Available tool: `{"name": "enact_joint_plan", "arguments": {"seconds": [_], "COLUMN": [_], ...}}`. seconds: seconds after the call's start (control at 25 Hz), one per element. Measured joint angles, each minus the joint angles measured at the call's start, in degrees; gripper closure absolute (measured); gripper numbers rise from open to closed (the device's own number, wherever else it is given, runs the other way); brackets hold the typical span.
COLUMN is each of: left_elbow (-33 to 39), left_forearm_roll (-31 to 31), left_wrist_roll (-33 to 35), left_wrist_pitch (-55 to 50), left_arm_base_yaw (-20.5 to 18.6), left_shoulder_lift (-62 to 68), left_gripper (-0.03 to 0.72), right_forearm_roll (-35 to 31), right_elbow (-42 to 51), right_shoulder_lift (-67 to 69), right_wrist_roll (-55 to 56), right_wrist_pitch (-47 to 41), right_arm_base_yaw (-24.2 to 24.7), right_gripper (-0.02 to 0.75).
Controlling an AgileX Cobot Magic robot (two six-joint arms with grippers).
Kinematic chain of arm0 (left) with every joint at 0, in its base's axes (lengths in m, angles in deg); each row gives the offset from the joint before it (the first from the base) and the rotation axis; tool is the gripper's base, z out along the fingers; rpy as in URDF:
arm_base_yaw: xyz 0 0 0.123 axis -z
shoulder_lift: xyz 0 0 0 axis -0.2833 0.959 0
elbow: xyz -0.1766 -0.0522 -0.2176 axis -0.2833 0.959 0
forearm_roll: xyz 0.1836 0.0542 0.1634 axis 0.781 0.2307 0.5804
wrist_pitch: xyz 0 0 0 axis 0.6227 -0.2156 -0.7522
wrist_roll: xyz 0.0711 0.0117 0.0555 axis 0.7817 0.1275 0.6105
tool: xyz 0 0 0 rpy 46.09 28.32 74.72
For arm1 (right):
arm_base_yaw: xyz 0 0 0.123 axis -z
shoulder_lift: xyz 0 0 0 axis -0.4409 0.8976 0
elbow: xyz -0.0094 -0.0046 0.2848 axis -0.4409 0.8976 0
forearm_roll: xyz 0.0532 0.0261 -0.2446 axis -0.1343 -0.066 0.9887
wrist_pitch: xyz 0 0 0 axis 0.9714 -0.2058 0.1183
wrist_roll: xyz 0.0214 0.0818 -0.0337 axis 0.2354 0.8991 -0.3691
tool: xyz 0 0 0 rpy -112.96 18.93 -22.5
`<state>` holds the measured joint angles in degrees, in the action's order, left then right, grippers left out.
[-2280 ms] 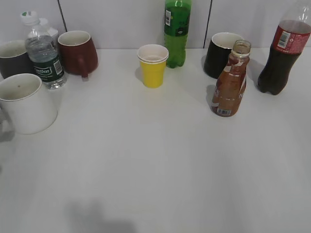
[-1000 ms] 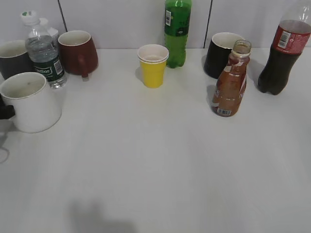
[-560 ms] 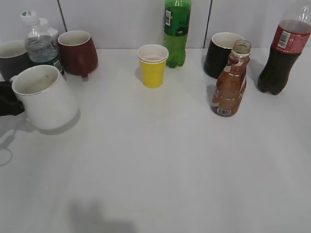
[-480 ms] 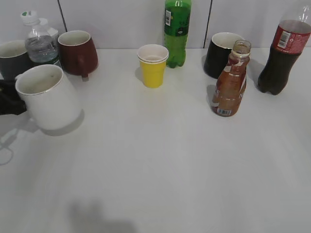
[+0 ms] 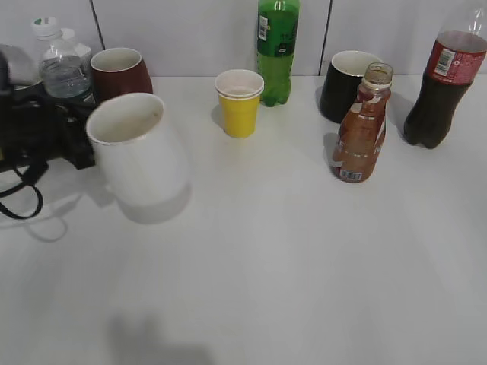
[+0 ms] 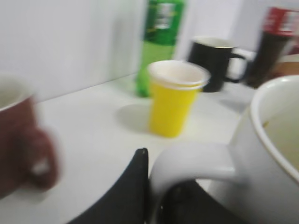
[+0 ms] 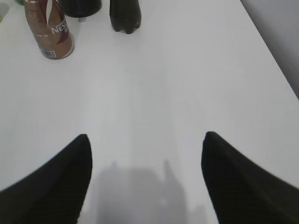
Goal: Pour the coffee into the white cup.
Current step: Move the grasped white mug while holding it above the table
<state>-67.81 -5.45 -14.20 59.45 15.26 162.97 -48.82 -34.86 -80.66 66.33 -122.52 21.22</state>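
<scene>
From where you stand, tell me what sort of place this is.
Probably a lab test bench, not a kitchen: a bare white table against plain wall panels, with assorted drink bottles and mugs lined up like props.

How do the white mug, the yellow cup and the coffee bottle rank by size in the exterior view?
1. white mug, largest, though it sits nearer the camera.
2. coffee bottle.
3. yellow cup, smallest.

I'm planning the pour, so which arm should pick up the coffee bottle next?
Probably the right. The right gripper is open and empty, with the coffee bottle on its side of the table. The left gripper is busy holding the white cup by its handle.
</scene>
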Motion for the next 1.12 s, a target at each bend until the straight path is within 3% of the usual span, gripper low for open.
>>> {"name": "enact_joint_plan", "arguments": {"seconds": [0.24,0.96,1.12], "left_elbow": [-1.8,-1.91,-1.91], "left_forearm_roll": [2.07,3.2,3.2], "left_wrist_roll": [-0.62,-0.81,-0.86], "left_wrist_pitch": [-0.06,-0.11,-0.04], "left_arm_base_yaw": [5.76,5.95,5.95], "left_shoulder_lift": [1.43,1.49,1.49], "left_gripper": [0.638,0.639,0.64], "right_forearm_roll": [0.0,0.0,1.62], "right_elbow": [0.0,-0.12,-1.15], "right_shoulder_lift": [0.0,0.0,3.91], "right_wrist_roll": [0.0,-0.09,-0.52], "right_wrist_pitch": [0.0,0.13,6.27], "right_arm_base_yaw": [0.0,0.0,0.0], "right_gripper": [0.168,0.168,0.168]}}
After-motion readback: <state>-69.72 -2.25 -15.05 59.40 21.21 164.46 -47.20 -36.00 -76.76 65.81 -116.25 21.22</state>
